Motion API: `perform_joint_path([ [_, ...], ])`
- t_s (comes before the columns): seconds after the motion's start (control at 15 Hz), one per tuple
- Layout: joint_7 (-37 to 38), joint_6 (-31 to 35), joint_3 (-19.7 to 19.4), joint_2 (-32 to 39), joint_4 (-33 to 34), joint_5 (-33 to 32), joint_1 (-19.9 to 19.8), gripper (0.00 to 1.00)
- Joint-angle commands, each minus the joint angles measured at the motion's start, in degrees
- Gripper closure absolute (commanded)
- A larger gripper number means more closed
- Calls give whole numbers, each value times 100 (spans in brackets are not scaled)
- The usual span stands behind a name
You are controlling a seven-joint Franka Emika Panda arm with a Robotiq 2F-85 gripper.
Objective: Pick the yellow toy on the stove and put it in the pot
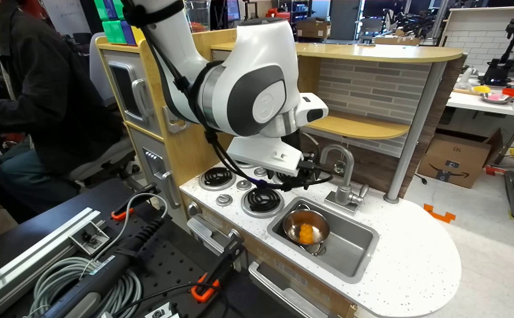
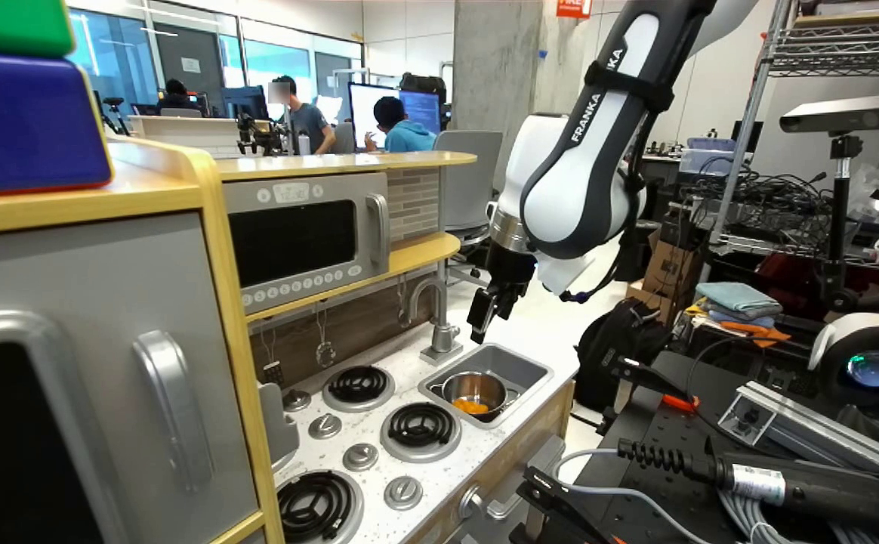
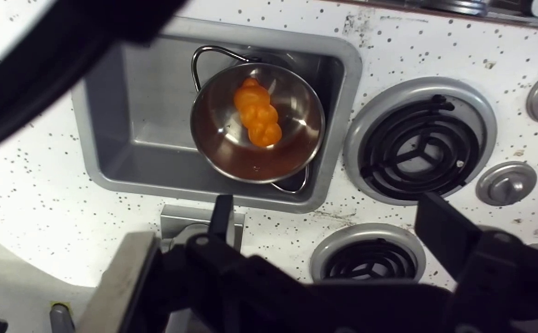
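Note:
The yellow toy, a lumpy orange-yellow piece, lies inside the pot in the wrist view (image 3: 257, 113) and in both exterior views (image 1: 306, 234) (image 2: 471, 406). The pot, round shiny silver metal with wire handles, sits in the steel sink basin (image 3: 223, 152) (image 1: 321, 223) (image 2: 479, 385). The stove's round black burners with silver rings (image 3: 419, 143) (image 1: 262, 201) (image 2: 420, 427) are beside the sink, and I see nothing on them. My gripper (image 3: 325, 203) is open with nothing between its fingers. It hangs above the countertop, apart from the pot and toy; it also shows in an exterior view (image 2: 485, 321).
The rectangular sink basin (image 3: 158, 171) is set in the speckled white top (image 1: 416, 256). A silver faucet (image 1: 347, 176) (image 2: 443, 340) stands behind the sink. A yellow wooden shelf (image 1: 358, 126) and a toy microwave (image 2: 296, 234) are above the counter. Stove knobs (image 2: 360, 455) stick up between burners.

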Motion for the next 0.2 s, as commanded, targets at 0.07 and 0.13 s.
perform_joint_path([
  [0.07, -193, 2, -52, -12, -11, 247, 92, 0],
  [0.13, -195, 2, -52, -12, -11, 247, 92, 0],
])
